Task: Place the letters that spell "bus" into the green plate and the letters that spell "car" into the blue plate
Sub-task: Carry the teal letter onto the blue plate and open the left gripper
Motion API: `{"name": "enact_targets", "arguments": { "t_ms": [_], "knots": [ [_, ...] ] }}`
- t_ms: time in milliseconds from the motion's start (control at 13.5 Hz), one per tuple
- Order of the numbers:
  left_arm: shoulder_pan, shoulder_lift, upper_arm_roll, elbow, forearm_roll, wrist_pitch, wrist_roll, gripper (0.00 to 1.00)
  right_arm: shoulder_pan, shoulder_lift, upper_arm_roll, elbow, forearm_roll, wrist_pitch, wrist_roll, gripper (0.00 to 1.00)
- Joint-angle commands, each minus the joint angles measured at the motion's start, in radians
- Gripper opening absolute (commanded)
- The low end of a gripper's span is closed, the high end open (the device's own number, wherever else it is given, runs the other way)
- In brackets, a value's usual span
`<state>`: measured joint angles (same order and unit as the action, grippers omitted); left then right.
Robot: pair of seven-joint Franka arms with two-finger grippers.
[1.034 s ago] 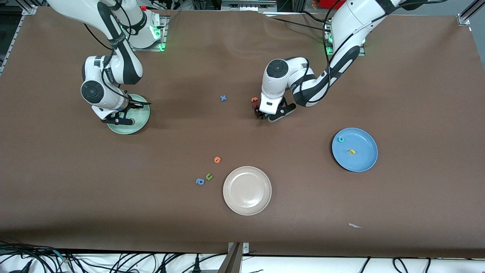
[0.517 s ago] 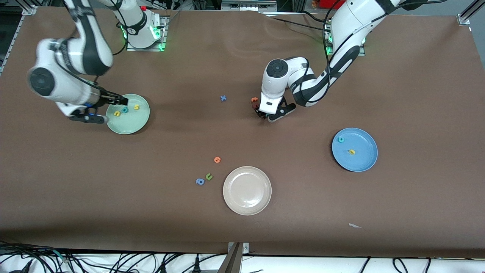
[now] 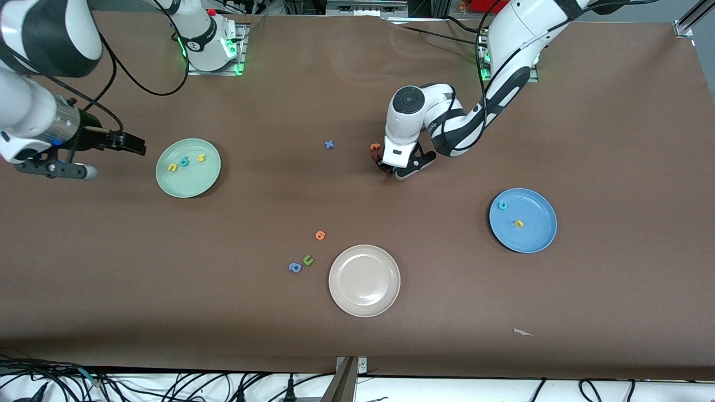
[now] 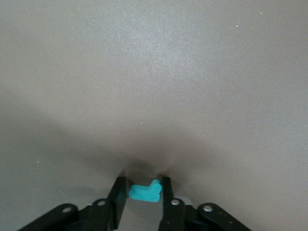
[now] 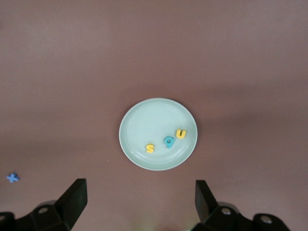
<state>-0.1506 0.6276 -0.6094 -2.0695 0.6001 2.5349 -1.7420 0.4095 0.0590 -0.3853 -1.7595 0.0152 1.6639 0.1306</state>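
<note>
Left gripper (image 4: pixel 143 192), centre of front view, is pinching the teal "r" (image 4: pixel 144 192) at table level; foam looks light and squashy, so flat edges are gripping best. Right gripper (image 5: pixel 139 199) is hanging spread wide, upper left, beside the green plate (image 3: pixel 206 181)

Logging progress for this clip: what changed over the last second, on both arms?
The right hand, earlier low over the green plate, let go of the teal b, which now lies between the yellow u and yellow s, then rose and pulled away, open. The left hand closed on the teal r without shifting. The blue plate and stray letters stayed put.
</note>
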Motion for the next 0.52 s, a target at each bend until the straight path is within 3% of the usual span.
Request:
{"name": "enact_targets", "arguments": {
  "t_ms": [0,222,443],
  "knots": [
    [-0.003,-0.006,-0.001,-0.012,0.038,0.012,-0.039,0.34,0.003,0.027,-0.006,0.095,-0.009,-0.029,-0.023,0.99],
    [-0.003,-0.005,-0.001,-0.012,0.038,0.012,-0.039,0.31,0.005,0.059,-0.004,0.172,-0.009,-0.107,-0.022,1.00],
    [0.002,-0.009,-0.001,0.003,0.038,-0.002,-0.022,0.29,0.005,0.061,-0.004,0.183,-0.014,-0.115,-0.032,1.00]
  ]
}}
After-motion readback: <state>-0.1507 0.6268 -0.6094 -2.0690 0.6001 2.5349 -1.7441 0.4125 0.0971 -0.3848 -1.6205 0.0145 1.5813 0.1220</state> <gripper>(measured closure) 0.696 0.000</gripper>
